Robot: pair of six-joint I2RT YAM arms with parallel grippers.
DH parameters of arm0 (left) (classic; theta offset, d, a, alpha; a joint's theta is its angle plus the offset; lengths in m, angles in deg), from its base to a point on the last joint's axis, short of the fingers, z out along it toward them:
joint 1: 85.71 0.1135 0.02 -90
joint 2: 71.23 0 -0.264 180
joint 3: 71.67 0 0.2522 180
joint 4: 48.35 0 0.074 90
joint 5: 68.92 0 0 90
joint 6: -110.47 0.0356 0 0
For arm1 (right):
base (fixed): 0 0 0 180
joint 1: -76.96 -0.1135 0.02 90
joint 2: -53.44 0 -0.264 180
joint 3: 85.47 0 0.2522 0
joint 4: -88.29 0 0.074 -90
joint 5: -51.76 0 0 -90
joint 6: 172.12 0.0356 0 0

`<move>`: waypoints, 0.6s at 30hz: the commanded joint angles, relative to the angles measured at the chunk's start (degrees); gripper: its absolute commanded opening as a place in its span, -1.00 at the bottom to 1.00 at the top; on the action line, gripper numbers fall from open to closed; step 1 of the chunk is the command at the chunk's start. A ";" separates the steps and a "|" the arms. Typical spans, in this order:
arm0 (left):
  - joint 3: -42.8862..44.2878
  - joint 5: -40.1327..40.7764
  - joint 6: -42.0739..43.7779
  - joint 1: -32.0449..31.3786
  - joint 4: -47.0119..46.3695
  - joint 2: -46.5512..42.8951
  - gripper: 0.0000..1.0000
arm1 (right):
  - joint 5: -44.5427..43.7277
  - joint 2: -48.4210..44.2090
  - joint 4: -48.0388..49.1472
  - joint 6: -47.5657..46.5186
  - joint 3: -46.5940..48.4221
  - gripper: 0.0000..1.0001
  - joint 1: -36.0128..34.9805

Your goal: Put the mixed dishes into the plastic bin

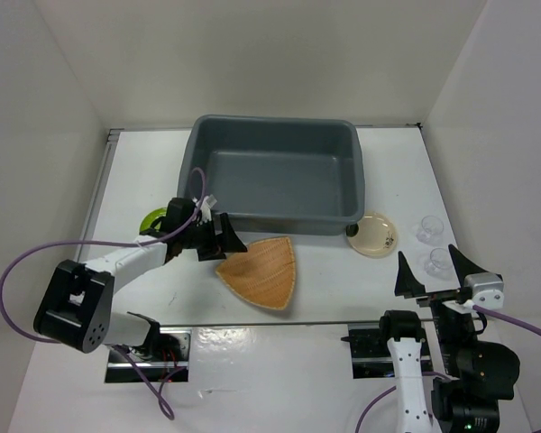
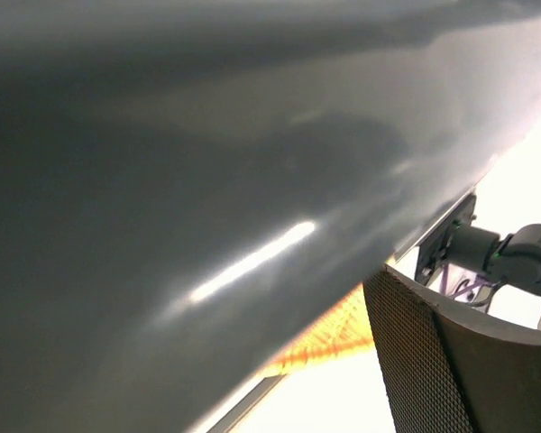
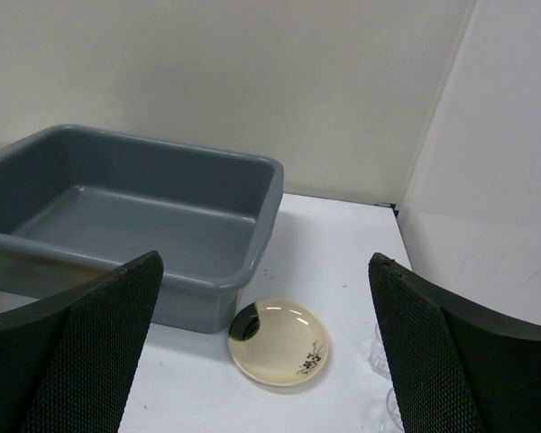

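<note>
The dark grey plastic bin [image 1: 275, 171] stands at the back centre and holds nothing. The tan wooden plate [image 1: 263, 271] lies in front of it. My left gripper [image 1: 222, 240] is open at the plate's upper left corner, close against the bin's front wall. In the left wrist view that wall [image 2: 207, 180] fills the frame and hides one finger. The other finger [image 2: 451, 361] and a strip of wooden plate [image 2: 343, 338] show. The lime-green plate [image 1: 151, 219] lies partly behind the left arm. The cream plate [image 1: 376, 234] and two clear cups [image 1: 429, 227] [image 1: 440, 262] lie at the right. My right gripper [image 1: 428, 257] is open and empty.
White walls close in the table on the left, back and right. The right wrist view shows the bin [image 3: 144, 207], the cream plate [image 3: 279, 341] by its corner, and a cup edge [image 3: 379, 352] beside the right finger. Both arm bases sit at the near edge.
</note>
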 commanded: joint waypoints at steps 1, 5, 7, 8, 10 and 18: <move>-1.65 1.72 -2.34 -2.78 10.25 -2.90 1.00 | 0.33 -3.24 1.88 -0.19 0.09 0.98 0.43; -1.65 13.31 -6.38 -3.31 17.19 -10.99 1.00 | 0.33 -3.24 1.88 -0.19 0.09 0.98 0.43; -3.22 17.46 -7.97 -3.84 17.91 -15.30 1.00 | 0.33 -3.24 1.88 -0.19 0.09 0.98 0.43; -3.75 17.99 -9.02 -3.84 18.43 -16.09 1.00 | 0.33 -3.24 1.88 -0.19 0.09 0.98 0.43; -3.76 18.86 -9.81 -4.45 19.04 -16.63 1.00 | 0.33 -3.24 1.88 -0.19 0.09 0.98 0.43; -4.28 20.98 -11.57 -10.77 21.42 -16.63 1.00 | 0.33 -3.24 1.88 -0.19 0.09 0.98 0.43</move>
